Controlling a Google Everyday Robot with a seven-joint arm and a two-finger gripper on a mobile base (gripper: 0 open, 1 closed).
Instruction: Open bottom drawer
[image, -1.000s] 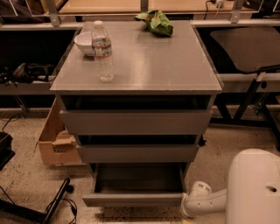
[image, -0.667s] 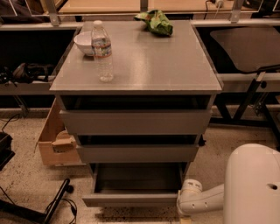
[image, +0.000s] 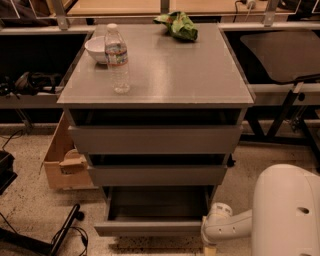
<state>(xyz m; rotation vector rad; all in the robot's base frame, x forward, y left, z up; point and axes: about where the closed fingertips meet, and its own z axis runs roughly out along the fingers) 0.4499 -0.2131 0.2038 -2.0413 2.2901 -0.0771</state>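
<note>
The grey cabinet has three handleless drawers. The bottom drawer stands pulled out, and its bare grey tray shows inside. The two wider drawer fronts above it, the top one and the middle one, stick out only slightly. My gripper is low at the drawer's front right corner, right next to the end of the front panel and partly cut off by the bottom edge of the view. My white arm reaches to it from the right.
A water bottle, a white bowl and a green bag sit on the cabinet top. A cardboard box stands left of the cabinet. Black cables and a stand lie on the floor at left. My white body fills the lower right.
My arm has shifted a little to the left, closer to the drawer's right corner. The bottom drawer stays pulled out by about the same amount.
</note>
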